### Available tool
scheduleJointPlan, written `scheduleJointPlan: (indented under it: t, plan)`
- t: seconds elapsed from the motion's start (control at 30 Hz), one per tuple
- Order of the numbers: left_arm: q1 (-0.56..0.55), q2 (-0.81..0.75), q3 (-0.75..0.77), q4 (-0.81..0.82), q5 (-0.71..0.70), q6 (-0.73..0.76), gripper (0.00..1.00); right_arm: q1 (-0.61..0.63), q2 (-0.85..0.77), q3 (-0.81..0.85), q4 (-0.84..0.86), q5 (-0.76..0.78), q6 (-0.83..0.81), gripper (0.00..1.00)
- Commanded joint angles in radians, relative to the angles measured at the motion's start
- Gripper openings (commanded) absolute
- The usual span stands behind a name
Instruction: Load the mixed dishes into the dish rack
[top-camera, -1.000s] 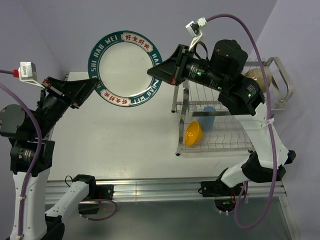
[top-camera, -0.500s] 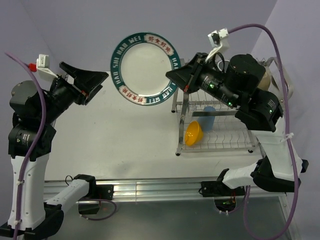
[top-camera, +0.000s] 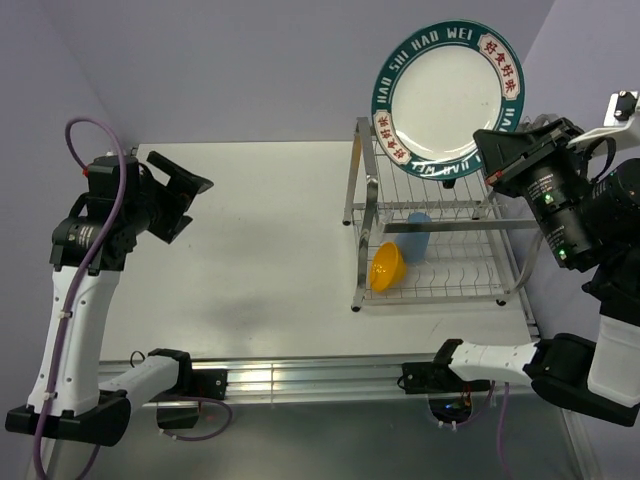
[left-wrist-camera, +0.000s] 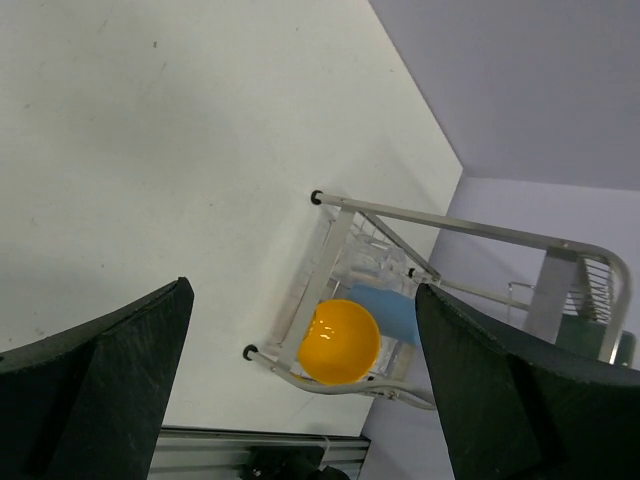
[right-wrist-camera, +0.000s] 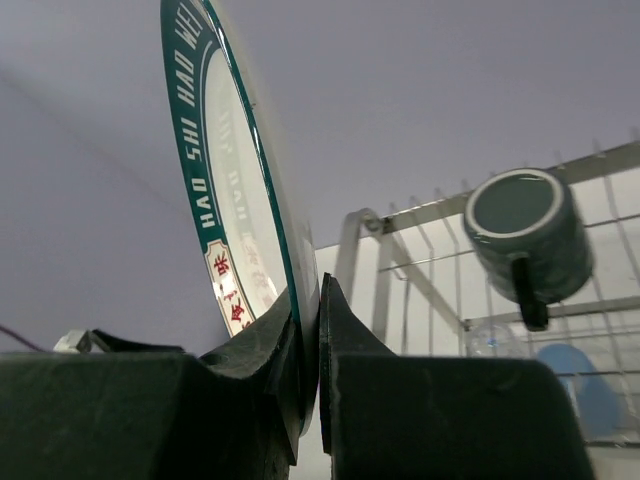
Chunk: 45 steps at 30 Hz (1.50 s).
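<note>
Right gripper (top-camera: 492, 152): clamped on the lower rim of the white plate with teal lettered rim (top-camera: 445, 95), one finger on each face.
Plate position: upright in the air, over the top tier of the dish rack (top-camera: 362, 200).
Left gripper (top-camera: 185, 190): jaws wide apart, holding nothing, over the left edge of the table (top-camera: 260, 230).
Rack position: along the table's right edge.
Lower tier: small orange bowl (top-camera: 387, 266) tipped on its side at the near left corner, with the light blue tumbler (top-camera: 418, 235) just beside it.
Upper tier: dark mug (right-wrist-camera: 520, 230) on the wires.
</note>
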Motion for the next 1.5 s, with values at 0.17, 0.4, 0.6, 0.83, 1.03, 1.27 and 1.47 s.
scheduleJointPlan:
  t: [0.17, 0.4, 0.6, 0.83, 1.03, 1.27, 1.47]
  plan:
    - [0.002, 0.038, -0.078, 0.058, 0.036, 0.049, 0.97, 0.063, 0.128, 0.148, -0.103, 0.292, -0.111, 0.0]
    - [0.001, 0.095, -0.062, 0.067, 0.066, 0.091, 0.94, 0.13, 0.205, 0.166, -0.129, 0.48, -0.202, 0.0]
    - [0.001, 0.136, -0.066, 0.076, 0.084, 0.097, 0.92, 0.15, 0.217, 0.123, -0.111, 0.559, -0.243, 0.0]
    - [-0.01, 0.181, -0.06, 0.089, 0.095, 0.092, 0.9, 0.152, 0.186, 0.019, -0.054, 0.61, -0.331, 0.0]
    - [-0.028, 0.207, -0.059, 0.102, 0.089, 0.077, 0.9, 0.15, 0.188, -0.036, -0.061, 0.64, -0.343, 0.0]
    - [-0.056, 0.218, -0.058, 0.104, 0.073, 0.068, 0.9, 0.152, 0.234, -0.017, -0.136, 0.656, -0.317, 0.0]
    - [-0.059, 0.21, -0.078, 0.101, 0.067, 0.065, 0.9, 0.15, 0.246, -0.023, -0.208, 0.634, -0.248, 0.0]
